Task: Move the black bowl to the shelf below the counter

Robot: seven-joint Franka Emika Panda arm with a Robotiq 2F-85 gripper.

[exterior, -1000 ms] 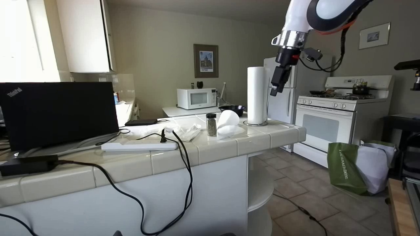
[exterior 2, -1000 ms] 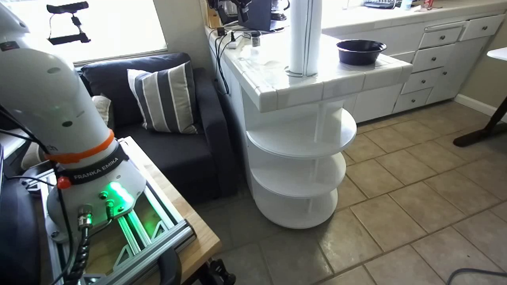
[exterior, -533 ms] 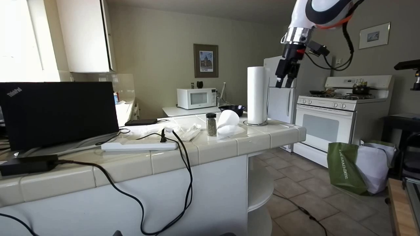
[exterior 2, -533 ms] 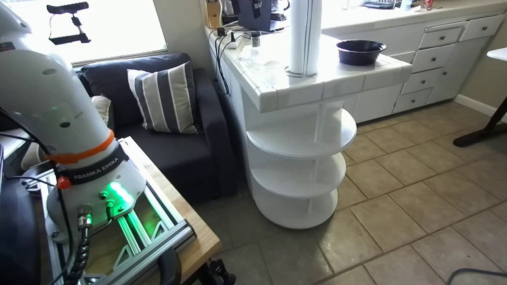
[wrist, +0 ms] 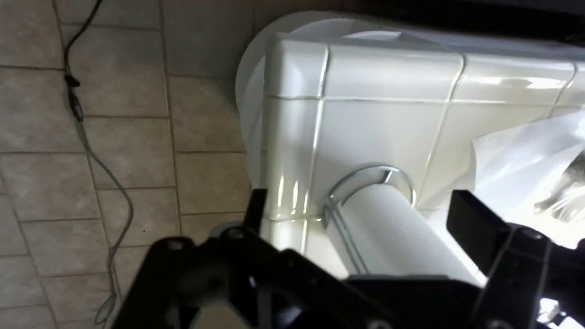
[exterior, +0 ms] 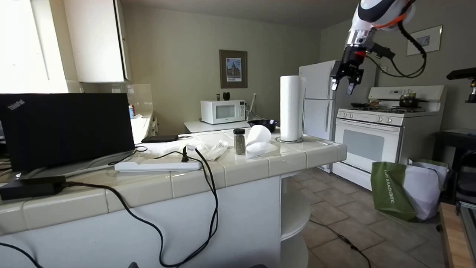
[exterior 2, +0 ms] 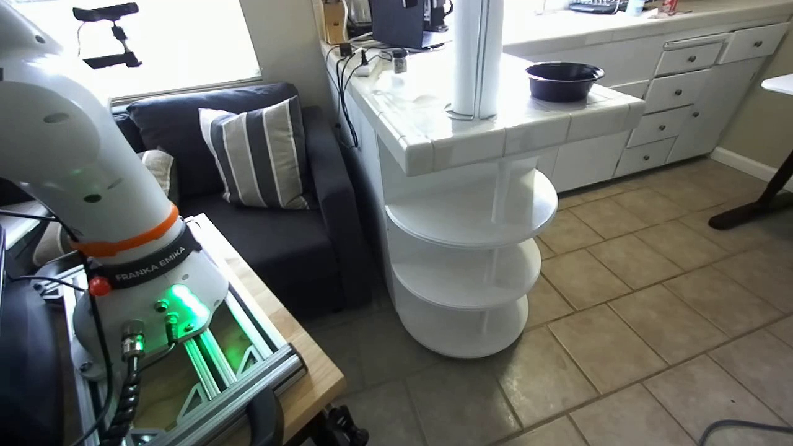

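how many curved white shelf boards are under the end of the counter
3, stacked below the counter in an exterior view: the top board, the middle board and the bottom board near the floor. None seems hidden.

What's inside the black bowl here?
Only the upper inner wall of the black bowl shows in both exterior views; its near side hides the bottom, so anything lying there cannot be seen.

Black bowl (exterior 2: 562,90): round, upright, lower than the pincer (exterior: 342,87), well apart
Tiled desk (exterior 2: 469,148): white, bearing bowl, lower than pincer
Curved shelves (exterior 2: 458,218): white, open, well below pincer
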